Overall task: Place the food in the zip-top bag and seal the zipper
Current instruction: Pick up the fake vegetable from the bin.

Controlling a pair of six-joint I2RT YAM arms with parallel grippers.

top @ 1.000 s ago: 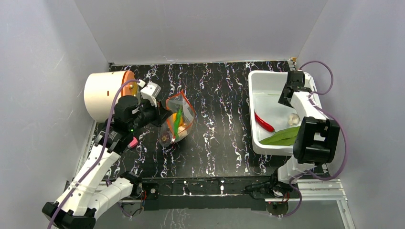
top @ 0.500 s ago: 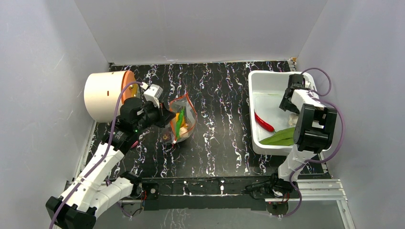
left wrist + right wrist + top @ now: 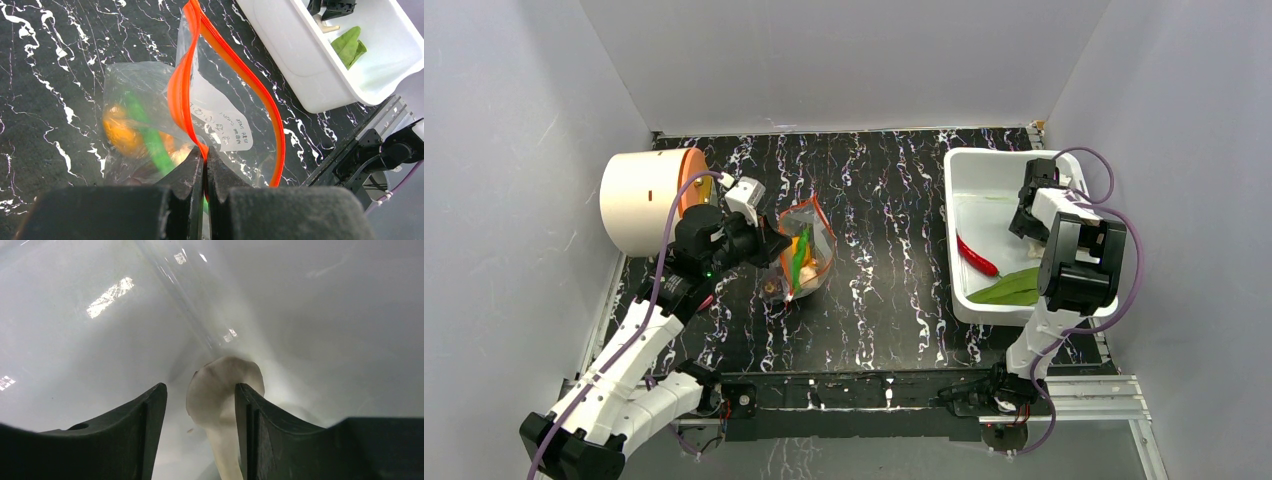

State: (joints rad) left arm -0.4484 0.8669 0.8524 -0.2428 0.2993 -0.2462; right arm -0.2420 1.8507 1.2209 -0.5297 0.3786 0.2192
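Observation:
The clear zip-top bag (image 3: 812,243) stands on the black table with its mouth open. My left gripper (image 3: 769,246) is shut on the orange-red zipper strip (image 3: 181,95) at the near end of the mouth (image 3: 205,154). Inside the bag are the orange fruit (image 3: 119,134) and the green pepper (image 3: 148,137). My right gripper (image 3: 1030,224) is down inside the white bin (image 3: 950,215). It is open, its fingers either side of the whitish garlic-like piece (image 3: 220,385), which lies against the right finger (image 3: 255,410). The red chilli (image 3: 977,256) lies in the bin.
A cream cylinder with an orange rim (image 3: 642,200) lies at the back left, just behind my left arm. A green leaf (image 3: 1014,287) lies at the bin's near end. Grey walls close in the left, back and right sides.
My right gripper has dropped lower into the bin and now covers the garlic-like piece in the top view. My left gripper has shifted slightly right with the bag's strip still in it.

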